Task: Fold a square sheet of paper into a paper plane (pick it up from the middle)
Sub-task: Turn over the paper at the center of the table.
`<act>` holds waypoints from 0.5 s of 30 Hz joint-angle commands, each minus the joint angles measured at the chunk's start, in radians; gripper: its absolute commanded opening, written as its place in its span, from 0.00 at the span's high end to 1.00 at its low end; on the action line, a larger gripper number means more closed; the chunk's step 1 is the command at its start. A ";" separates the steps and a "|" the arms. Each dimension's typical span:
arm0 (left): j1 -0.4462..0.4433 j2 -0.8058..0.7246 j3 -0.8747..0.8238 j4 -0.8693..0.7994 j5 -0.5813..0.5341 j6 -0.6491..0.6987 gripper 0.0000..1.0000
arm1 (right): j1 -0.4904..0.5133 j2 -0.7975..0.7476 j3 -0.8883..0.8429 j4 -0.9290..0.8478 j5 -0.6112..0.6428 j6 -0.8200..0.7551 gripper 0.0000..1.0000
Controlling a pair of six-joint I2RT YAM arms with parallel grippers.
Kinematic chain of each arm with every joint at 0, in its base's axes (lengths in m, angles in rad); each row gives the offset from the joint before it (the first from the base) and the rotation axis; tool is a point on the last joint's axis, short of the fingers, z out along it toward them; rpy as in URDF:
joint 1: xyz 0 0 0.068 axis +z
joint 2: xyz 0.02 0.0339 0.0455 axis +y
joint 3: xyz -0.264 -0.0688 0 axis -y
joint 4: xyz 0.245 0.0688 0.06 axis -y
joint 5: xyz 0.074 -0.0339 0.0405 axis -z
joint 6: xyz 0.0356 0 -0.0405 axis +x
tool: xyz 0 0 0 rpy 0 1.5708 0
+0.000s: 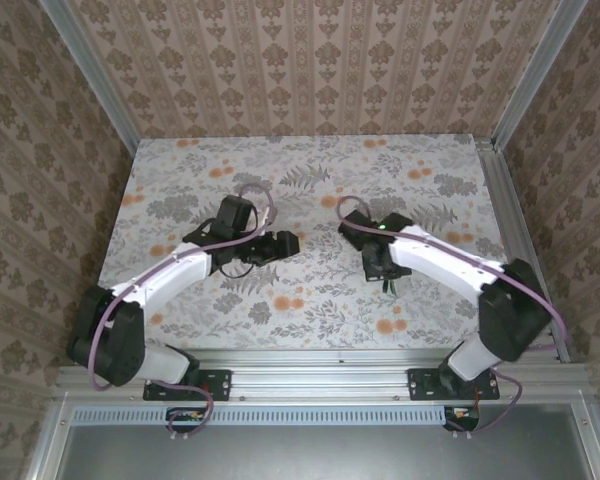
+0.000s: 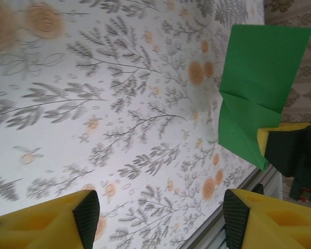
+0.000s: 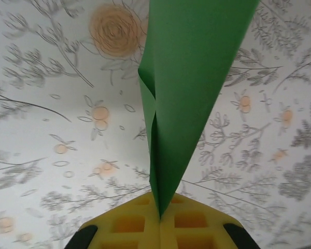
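The sheet of paper (image 3: pixel 192 78) is bright green and folded into a creased, tapering shape. It hangs above the table. Its narrow end is pinched between the yellow pads of my right gripper (image 3: pixel 159 215), which is shut on it. The left wrist view has the same folded paper (image 2: pixel 259 72) at the upper right, with a right yellow finger (image 2: pixel 277 132) at its lower corner. My left gripper (image 2: pixel 160 215) stands open, clear of the paper, with only tabletop between its fingers. From above, the left gripper (image 1: pixel 280 245) and right gripper (image 1: pixel 385 278) hover mid-table, apart. Whether the shape is a paper plane I cannot tell.
The floral tabletop (image 1: pixel 310 170) is bounded by aluminium rails; the near rail (image 1: pixel 320 362) runs in front of the arm bases. Patterned walls (image 1: pixel 310 60) close the back and both sides.
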 commanded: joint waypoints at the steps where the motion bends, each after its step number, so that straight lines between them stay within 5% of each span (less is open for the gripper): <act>1: 0.035 -0.063 0.021 -0.110 -0.008 0.066 0.33 | 0.064 0.101 0.081 -0.127 0.099 0.001 0.90; 15: 0.154 -0.193 -0.065 -0.190 0.053 0.074 0.31 | 0.129 0.292 0.098 0.317 -0.411 0.017 0.62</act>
